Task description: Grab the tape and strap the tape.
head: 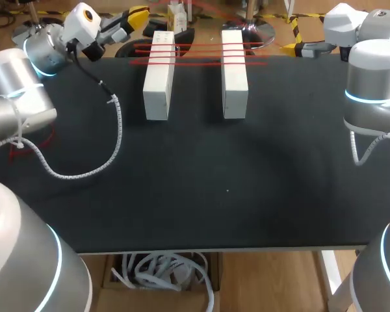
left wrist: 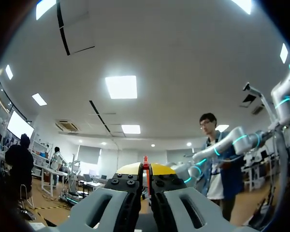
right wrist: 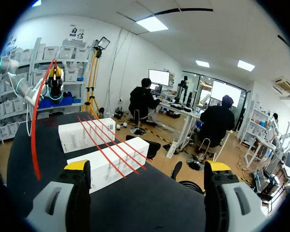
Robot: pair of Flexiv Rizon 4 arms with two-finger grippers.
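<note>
1. Nearest to me was the black table (head: 227, 195). On its left part a white spiral cable (head: 117, 130) from my left arm lay in a loose loop.
2. Farther in, two long white blocks stood side by side with a gap between them, their long sides pointing away from me: the left white block (head: 159, 78) and the right white block (head: 234, 78).
3. The tape (head: 198, 63), thin and red, was stretched in several almost parallel strands over the far halves of both blocks. It crossed the gap between them and reached a little past the outer side of each block.
4. My left gripper (head: 135, 14) was near the far left corner of the table, beside the far end of the left white block. Its yellow fingertips (left wrist: 130, 168) were pressed together, and they pinched a narrow red strip of the tape between them.
5. In the right wrist view, one more red strand curved in an arc from my left gripper down toward the table. I could not tell where it ended.
6. My right gripper (right wrist: 147, 166) was at the far right side of the table. Its fingers were spread wide and held nothing. Both blocks and the strands were ahead of it, apart from the fingers.
</note>
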